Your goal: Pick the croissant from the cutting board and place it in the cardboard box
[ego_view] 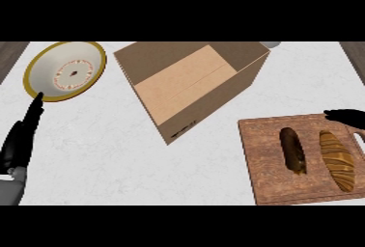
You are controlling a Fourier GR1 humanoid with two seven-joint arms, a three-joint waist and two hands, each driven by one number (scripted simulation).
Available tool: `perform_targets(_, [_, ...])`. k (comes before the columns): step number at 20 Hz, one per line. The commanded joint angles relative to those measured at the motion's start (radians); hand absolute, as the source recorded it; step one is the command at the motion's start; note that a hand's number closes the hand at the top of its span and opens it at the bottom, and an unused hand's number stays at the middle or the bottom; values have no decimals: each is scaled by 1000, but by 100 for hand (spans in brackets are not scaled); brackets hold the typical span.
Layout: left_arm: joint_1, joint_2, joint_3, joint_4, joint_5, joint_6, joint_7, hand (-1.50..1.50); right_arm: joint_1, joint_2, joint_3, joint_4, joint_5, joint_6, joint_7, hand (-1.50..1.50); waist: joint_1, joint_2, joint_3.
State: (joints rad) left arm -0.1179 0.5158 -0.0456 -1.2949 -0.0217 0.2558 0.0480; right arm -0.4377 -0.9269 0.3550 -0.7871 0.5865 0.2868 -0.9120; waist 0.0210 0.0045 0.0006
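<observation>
Showing the largest item first, the pale marble-patterned counter (107,144) fills the frame, and the open cardboard box (189,82) stands at upper centre, its mouth turned toward the viewer so that the light inner floor shows. At lower right lies the wooden cutting board (274,164), carrying two elongated baked pieces side by side and apart: a dark brown one (293,150) toward the board's middle and a lighter, striped one, taken here as the croissant (337,161), near the board's right edge. A gold-rimmed white plate (65,71) sits at upper left, well apart from the board. The left hand (21,137) comes in along the left edge with fingers straight and pressed together, their tips just at the plate's lower rim, holding nothing. The right hand (348,117) shows only as a dark shape at the right edge, just above the board's upper right corner; whether its fingers are spread or curled cannot be told. The croissant is judged light, soft and flaky, liable to crush or shed crust, so hold is best taken across its thicker middle, from both long sides, rather than at a tapered end. The pick is not yet begun.
</observation>
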Motion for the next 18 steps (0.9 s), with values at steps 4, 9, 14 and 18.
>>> perform_targets(4, [20, -20, 40, 19, -21, -26, -35, 0, -28, 85, 16, 83, 101, 7, -60, -150, -11, -3, 0])
perform_targets(9, [36, -8, 56, -39, -33, -61, 19, 0, -74, 89, -14, 112, 115, 55, -78, -150, -9, -3, 0])
perform_targets(14, [6, -24, 70, 6, -53, -41, 5, 0, 3, 87, 10, 50, 93, 40, -132, -150, -19, -5, -1])
perform_targets(18, [0, -46, 63, 13, -73, -35, -4, 0, 9, 34, 1, 4, 60, 70, -193, -150, -22, -4, -1])
